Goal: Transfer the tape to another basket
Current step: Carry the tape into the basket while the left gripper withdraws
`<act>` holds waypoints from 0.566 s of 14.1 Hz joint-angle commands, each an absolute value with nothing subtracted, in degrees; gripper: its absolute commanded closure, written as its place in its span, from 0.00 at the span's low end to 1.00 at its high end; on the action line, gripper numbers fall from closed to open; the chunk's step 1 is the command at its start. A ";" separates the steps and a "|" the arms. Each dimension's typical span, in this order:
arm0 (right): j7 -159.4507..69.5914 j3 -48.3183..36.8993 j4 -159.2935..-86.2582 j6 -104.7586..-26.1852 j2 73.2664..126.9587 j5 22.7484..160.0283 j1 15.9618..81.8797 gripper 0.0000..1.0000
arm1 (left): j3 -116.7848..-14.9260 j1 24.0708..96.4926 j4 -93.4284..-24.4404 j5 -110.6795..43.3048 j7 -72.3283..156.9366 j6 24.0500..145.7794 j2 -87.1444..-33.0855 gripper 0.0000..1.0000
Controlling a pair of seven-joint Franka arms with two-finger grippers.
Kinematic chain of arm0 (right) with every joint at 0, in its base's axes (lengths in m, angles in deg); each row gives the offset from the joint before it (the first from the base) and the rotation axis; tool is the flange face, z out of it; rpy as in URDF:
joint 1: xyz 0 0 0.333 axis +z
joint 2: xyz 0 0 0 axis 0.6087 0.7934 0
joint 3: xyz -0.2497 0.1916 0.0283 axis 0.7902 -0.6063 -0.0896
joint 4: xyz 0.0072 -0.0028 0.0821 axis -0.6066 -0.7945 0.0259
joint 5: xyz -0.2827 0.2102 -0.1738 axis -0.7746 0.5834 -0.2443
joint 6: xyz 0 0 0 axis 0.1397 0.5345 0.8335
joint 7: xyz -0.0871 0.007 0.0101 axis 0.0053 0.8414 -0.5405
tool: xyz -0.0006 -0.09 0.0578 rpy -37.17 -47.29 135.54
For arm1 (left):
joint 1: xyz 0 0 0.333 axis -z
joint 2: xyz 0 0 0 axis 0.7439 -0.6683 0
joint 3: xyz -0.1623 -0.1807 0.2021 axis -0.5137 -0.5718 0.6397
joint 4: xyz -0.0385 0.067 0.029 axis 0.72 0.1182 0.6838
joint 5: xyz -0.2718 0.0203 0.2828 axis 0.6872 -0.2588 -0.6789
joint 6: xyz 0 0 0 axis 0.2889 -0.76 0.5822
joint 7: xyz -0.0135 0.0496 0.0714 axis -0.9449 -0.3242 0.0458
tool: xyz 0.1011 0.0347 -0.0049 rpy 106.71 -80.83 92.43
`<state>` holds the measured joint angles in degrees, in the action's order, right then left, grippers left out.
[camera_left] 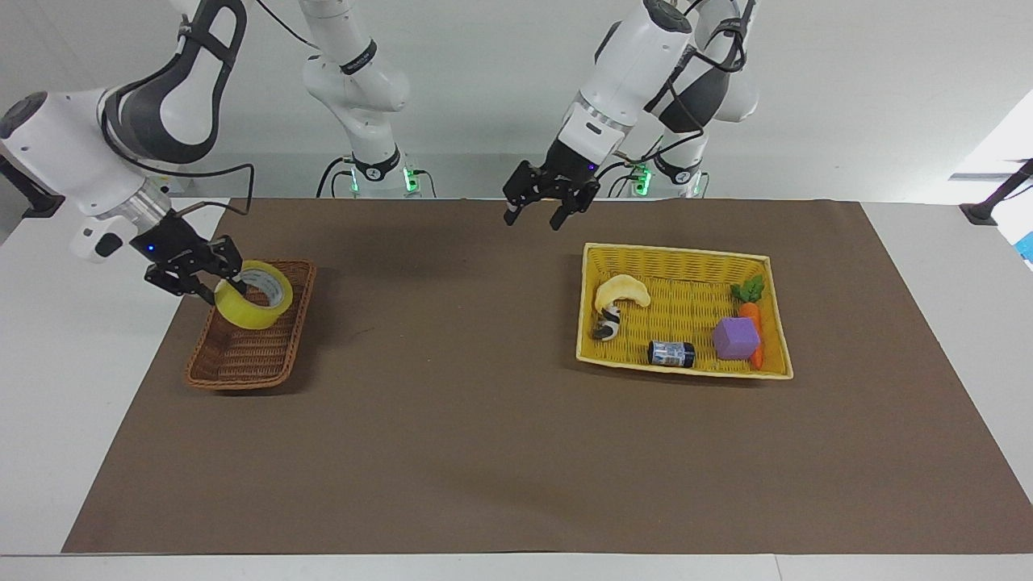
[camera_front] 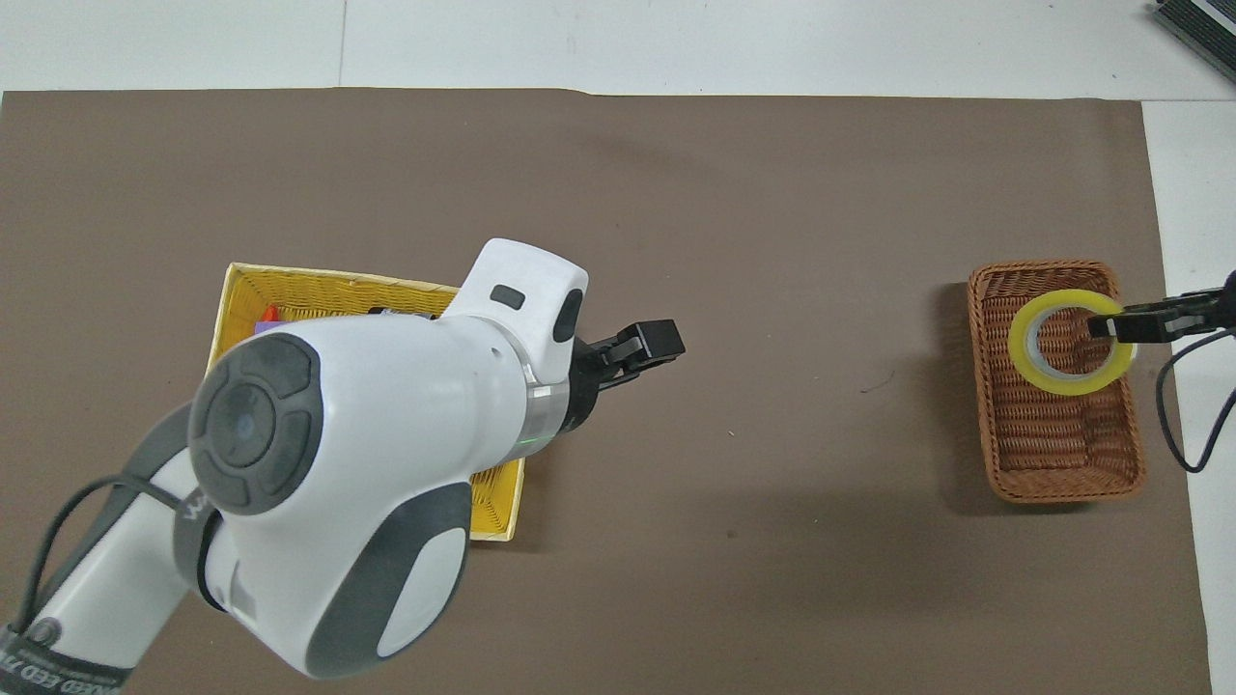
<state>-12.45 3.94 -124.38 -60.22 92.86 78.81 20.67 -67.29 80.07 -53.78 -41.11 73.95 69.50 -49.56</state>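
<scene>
- While your right gripper (camera_left: 216,282) clamps the wall of the tape (camera_left: 253,294), one finger sits inside the core ring and the other outside; the overhead view cuts the gripper off at the frame's edge, so you see only its fingertips there.
- The tape (camera_front: 1070,342) hangs over the basket (camera_left: 242,355); you cannot tell whether it touches the weave.
- Your left gripper (camera_left: 547,208) hovers with its fingers spread and nothing between them, over the brown mat (camera_left: 484,420) beside the yellow tray (camera_left: 678,252).
- In the overhead view your left arm (camera_front: 367,463) hides most of the yellow tray's contents; the facing view shows a purple block (camera_left: 735,338), a carrot (camera_left: 751,316) and a small can (camera_left: 671,353).
</scene>
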 commanded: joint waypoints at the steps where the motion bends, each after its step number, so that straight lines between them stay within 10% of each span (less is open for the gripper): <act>1: -10.66 2.99 -123.79 -61.69 94.86 80.31 19.05 1.00 | -67.75 74.28 -51.96 -44.40 69.51 60.55 -48.56 0.00; 8: -6.79 2.99 -125.36 -63.19 98.04 81.63 15.70 1.00 | -67.49 56.35 -48.54 -49.49 45.97 49.38 -48.56 0.00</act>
<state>-9.24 3.81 -124.46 -63.02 98.22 80.02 17.10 -66.74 59.48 -50.34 -46.63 50.79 52.52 -48.80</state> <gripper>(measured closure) 0.467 0.000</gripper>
